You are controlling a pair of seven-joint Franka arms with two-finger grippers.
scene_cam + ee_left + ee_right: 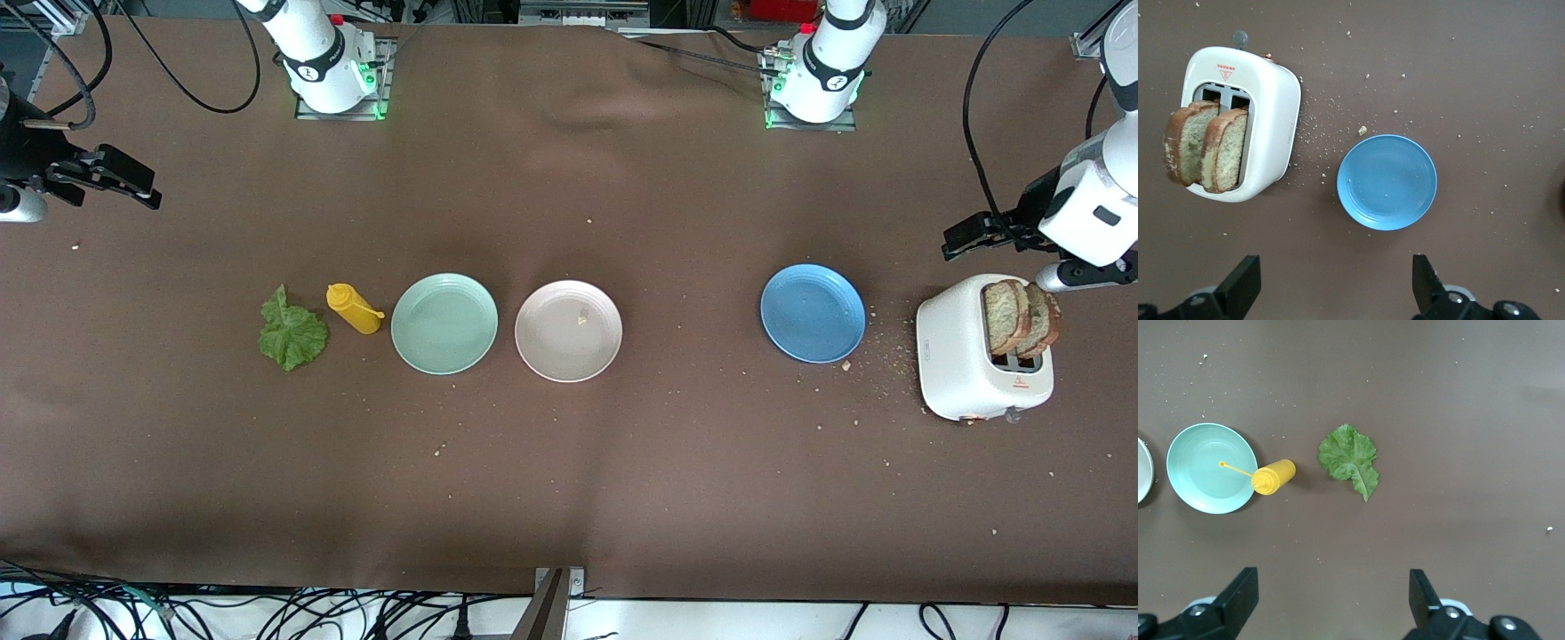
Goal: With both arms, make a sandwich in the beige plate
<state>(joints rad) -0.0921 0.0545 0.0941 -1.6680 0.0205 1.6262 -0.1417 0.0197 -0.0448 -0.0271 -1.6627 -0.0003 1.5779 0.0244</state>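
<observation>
Both grippers hang wide open and hold nothing: the left gripper (969,238) (1335,283) is up over the brown cloth-covered table (569,480) at the left arm's end, high up and to the side of the white two-slot toaster (978,360) (1268,113), and the right gripper (120,182) (1331,600) is up over the right arm's end of the table, with the lettuce on the cloth below it in the right wrist view.

Two brown-crusted speckled toast slices (1021,316) (1205,150) stand upright in the toaster's slots. Near the toaster, toward the table's middle, lies the round blue plate (813,313) (1387,182), with crumbs scattered between them.

At mid-table sits the round pale pinkish-beige plate (568,331), bare but for a crumb. Just beside it, toward the right arm's end, is the round mint-green plate (444,323) (1210,468). Next comes the yellow squeeze bottle (354,308) (1271,477), standing upright with its nozzle over the mint-green plate's rim. Nearest the right arm's end is the ruffled green lettuce leaf (292,332) (1350,459), flat on the cloth.
</observation>
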